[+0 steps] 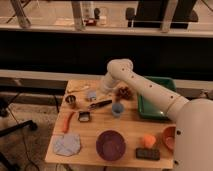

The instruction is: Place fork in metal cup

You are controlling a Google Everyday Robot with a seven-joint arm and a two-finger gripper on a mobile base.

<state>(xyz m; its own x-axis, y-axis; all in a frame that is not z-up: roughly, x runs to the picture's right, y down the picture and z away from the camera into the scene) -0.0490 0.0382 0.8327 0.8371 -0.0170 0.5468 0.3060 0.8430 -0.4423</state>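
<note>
Several things lie along the near edge of the wooden table (130, 127): a grey-blue mat (67, 144), a purple bowl (110, 145) and a dark block (147, 154). Further in we see an orange carrot-like stick (67, 121) and, near the middle, a light-blue cup (117, 109).

Just behind and to the left of that cup lies what we take for the fork (100, 104). It is a slim utensil with a dark handle, flat on the wood. Its long axis runs across the view and rises a little toward the right. The paler end points left, though the tines are too small to make out.

The metal cup (71, 101) stands upright near the table's left edge, dull grey with a dark inside. It is apart from the fork and roughly in line with its paler end.

The gripper (103, 90) hangs just beyond the fork, on its far side, low over the table under the white arm (145, 90). We cannot tell whether it is spread or closed.

We judge the coming move to be a short swing leftward along the far side of the table. A green tray (155, 100) sits off to the right.
</note>
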